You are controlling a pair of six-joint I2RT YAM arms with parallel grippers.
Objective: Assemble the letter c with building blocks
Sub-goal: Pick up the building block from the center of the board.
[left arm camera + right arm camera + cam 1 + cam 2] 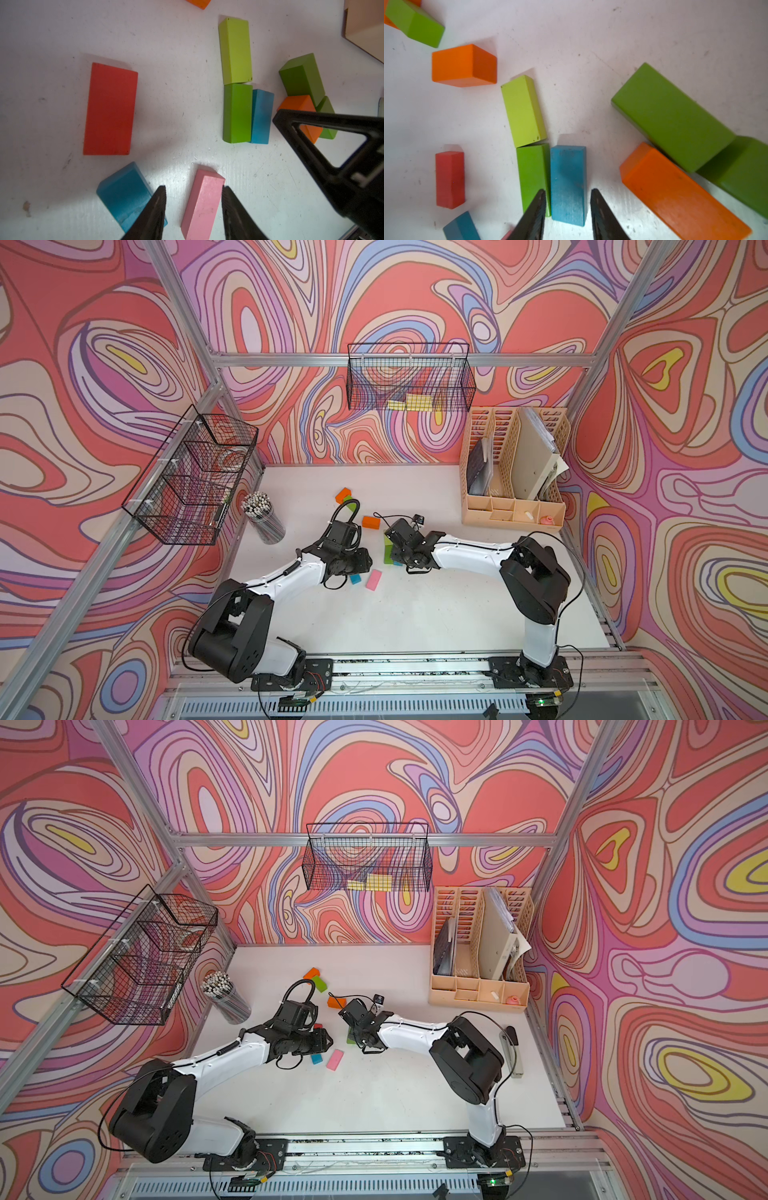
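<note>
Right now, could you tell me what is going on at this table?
Two robot arms work over coloured blocks scattered on the white table. The jaws of the left arm stand open astride a pink block. The jaws of the right arm flank a blue block lying against a green block, which sits end to end with a light green block. No letter C shows yet.

Left gripper [194, 188] jaws stand apart around the pink block [204, 203], gap on one side. Green block [236, 113] and blue block [261, 116] touch lengthwise.
</note>
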